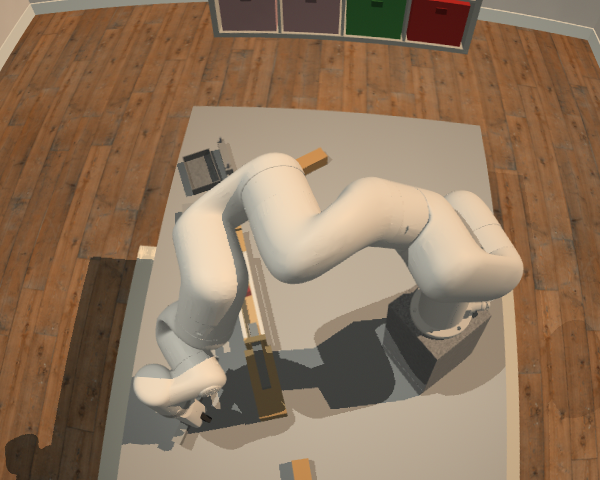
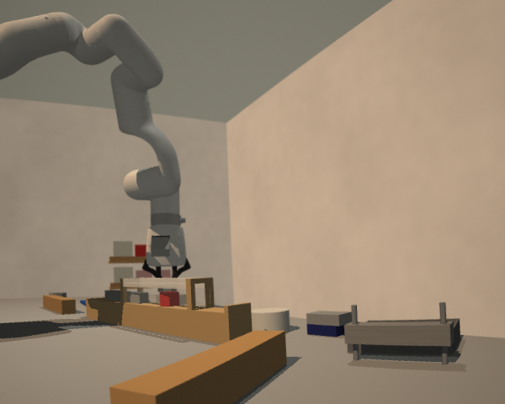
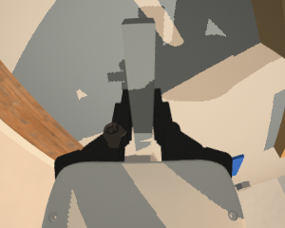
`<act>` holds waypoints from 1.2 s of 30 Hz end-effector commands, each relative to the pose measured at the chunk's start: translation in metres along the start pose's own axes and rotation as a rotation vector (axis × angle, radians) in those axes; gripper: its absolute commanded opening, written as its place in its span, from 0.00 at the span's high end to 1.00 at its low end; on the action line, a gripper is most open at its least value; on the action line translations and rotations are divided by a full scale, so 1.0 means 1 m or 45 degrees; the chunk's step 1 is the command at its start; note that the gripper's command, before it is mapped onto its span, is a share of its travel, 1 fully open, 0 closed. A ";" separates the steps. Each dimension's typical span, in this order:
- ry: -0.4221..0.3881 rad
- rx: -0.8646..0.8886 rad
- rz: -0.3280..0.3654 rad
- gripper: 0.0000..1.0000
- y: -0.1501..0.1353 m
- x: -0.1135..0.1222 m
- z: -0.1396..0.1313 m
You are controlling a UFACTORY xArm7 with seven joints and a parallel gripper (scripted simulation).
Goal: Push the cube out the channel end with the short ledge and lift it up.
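Note:
A long wooden channel (image 1: 256, 320) lies on the table, mostly hidden under my arm. A small red cube (image 1: 248, 290) sits inside it, and it also shows in the exterior view (image 2: 169, 298) behind a small wooden frame (image 2: 199, 293). The channel's darker brown end section (image 1: 265, 379) points toward the table's front. My gripper (image 1: 203, 413) is to the left of that end, outside the channel. In the wrist view it (image 3: 142, 114) is shut on a slim grey stick (image 3: 138, 64) that points away from the fingers. The stick's tip shows below the hand (image 1: 189, 439).
A dark tray (image 1: 203, 169) and an orange block (image 1: 313, 159) lie at the table's far side. Another orange block (image 1: 301, 469) is at the front edge. A long orange beam (image 2: 209, 369), a white cylinder (image 2: 270, 319), a blue-grey box (image 2: 328, 322) and a grey rack (image 2: 402, 332) also stand on the table.

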State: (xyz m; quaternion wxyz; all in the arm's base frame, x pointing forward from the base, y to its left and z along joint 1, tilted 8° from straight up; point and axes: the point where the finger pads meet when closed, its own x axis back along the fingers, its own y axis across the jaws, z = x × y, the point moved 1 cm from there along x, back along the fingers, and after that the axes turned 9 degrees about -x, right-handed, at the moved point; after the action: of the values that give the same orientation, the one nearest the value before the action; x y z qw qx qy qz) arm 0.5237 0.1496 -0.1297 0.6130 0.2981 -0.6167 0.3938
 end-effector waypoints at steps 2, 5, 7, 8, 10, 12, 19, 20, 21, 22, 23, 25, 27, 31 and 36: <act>-0.005 0.000 0.003 1.00 0.000 0.038 0.000; -0.005 0.000 0.003 1.00 0.000 0.065 0.000; -0.005 0.000 0.003 1.00 0.000 0.073 0.000; -0.005 0.000 0.003 1.00 0.000 0.074 0.000; -0.005 0.000 0.003 1.00 0.000 0.074 0.000; -0.005 0.000 0.003 1.00 0.000 0.074 0.000; -0.005 0.000 0.003 1.00 0.000 0.074 0.000; -0.005 0.000 0.003 1.00 0.000 0.074 0.000; -0.004 0.003 0.003 1.00 0.000 0.074 0.000; -0.003 0.021 0.004 1.00 0.004 0.074 0.001; -0.001 0.062 0.007 1.00 0.013 0.073 0.005; 0.006 0.218 0.013 1.00 0.046 0.072 0.018; 0.007 0.436 0.012 1.00 0.081 0.072 0.034; -0.010 0.756 -0.005 1.00 0.137 0.072 0.062; -0.012 0.779 -0.007 1.00 0.167 0.074 0.079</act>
State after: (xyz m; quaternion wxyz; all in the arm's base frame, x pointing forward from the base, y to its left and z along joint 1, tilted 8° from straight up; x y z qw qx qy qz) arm 0.3532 0.1761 -0.0786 0.5118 0.4774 -0.4583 0.5479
